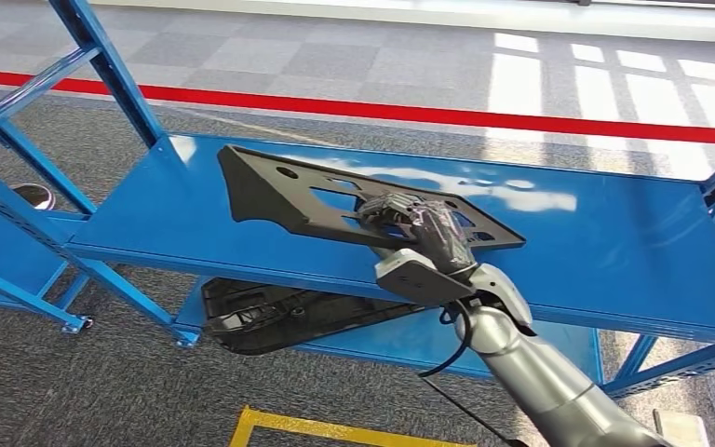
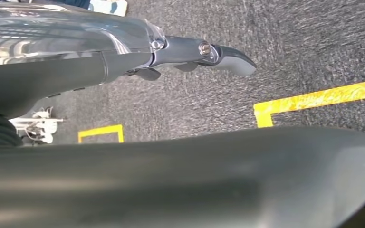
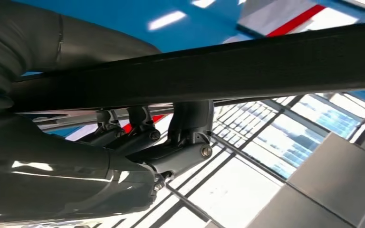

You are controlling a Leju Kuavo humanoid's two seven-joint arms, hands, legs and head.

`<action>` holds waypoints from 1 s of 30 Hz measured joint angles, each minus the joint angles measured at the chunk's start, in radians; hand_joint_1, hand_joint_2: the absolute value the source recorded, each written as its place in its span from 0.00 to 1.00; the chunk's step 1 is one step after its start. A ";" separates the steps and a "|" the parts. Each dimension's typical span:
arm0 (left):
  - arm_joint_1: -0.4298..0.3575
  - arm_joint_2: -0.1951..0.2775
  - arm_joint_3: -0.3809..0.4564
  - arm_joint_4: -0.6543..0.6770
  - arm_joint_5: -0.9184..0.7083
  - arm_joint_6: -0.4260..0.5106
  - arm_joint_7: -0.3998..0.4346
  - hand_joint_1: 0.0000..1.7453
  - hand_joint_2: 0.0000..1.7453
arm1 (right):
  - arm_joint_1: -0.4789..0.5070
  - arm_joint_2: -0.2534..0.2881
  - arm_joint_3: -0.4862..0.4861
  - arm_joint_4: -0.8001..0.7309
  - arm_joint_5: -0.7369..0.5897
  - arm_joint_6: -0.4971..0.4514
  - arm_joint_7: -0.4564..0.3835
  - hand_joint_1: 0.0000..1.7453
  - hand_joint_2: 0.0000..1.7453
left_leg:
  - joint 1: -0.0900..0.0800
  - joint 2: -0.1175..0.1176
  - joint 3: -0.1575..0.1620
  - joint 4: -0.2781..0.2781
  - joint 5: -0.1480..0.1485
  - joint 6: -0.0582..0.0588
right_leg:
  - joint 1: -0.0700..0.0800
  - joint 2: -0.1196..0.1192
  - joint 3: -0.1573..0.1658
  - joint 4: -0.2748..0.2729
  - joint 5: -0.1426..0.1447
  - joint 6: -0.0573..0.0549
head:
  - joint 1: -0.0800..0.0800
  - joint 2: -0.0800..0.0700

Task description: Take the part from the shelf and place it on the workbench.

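Part [image 1: 279, 191]: flat black plastic panel, long, with cutouts and holes; held above blue shelf [image 1: 605, 251], upper level
Right hand [image 1: 414, 222]: fingers curled over part's near edge, gripping it
Left hand [image 2: 204, 52]: open, holding nothing

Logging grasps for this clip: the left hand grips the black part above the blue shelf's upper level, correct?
Not the left. In the head view it is the right hand that grips the black part above the blue shelf's upper level.
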 joint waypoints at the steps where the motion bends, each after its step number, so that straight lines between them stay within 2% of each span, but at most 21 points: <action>1: 0.001 0.000 0.001 0.000 0.004 0.002 -0.003 0.00 0.00 | 0.013 -0.009 -0.003 -0.032 -0.027 0.011 -0.010 1.00 1.00 | 0.000 0.000 0.000 0.000 0.000 0.000 | 0.000 0.000 0.000 0.000 0.000 0.000 | 0.000 0.000; 11: 0.002 0.000 0.015 0.000 0.003 0.015 -0.015 0.00 0.00 | 0.136 -0.056 -0.043 -0.281 -0.226 0.070 -0.082 1.00 1.00 | 0.000 0.000 -0.001 0.000 -0.001 0.001 | 0.000 0.000 0.000 0.000 -0.001 0.001 | 0.000 0.000; 18: 0.001 0.000 0.016 0.000 0.003 0.016 -0.020 0.00 0.00 | 0.199 -0.068 -0.045 -0.372 -0.419 0.239 -0.122 1.00 1.00 | 0.000 0.000 -0.001 0.000 -0.001 0.001 | 0.000 0.000 0.000 0.000 -0.001 0.001 | 0.000 0.000; 21: 0.001 0.000 0.017 0.000 0.003 0.016 -0.025 0.00 0.00 | 0.226 -0.070 -0.043 -0.404 -0.439 0.263 -0.131 1.00 1.00 | 0.000 0.000 -0.001 0.000 -0.001 0.001 | 0.000 0.000 0.000 0.000 -0.001 0.001 | 0.000 0.000; 25: 0.001 0.000 0.018 0.000 0.005 0.022 -0.035 0.00 1.00 | 0.253 -0.071 -0.039 -0.434 -0.420 0.260 -0.140 1.00 1.00 | 0.000 0.000 -0.001 0.000 -0.001 0.001 | 0.000 0.000 0.000 0.000 -0.001 0.001 | 0.000 0.000; 30: 0.000 0.000 0.019 0.000 0.004 0.049 -0.076 0.00 1.00 | 0.271 -0.072 -0.037 -0.441 -0.379 0.225 -0.142 1.00 1.00 | 0.000 0.000 -0.001 0.000 -0.001 0.001 | 0.000 0.000 0.000 0.000 -0.001 0.001 | 0.000 0.000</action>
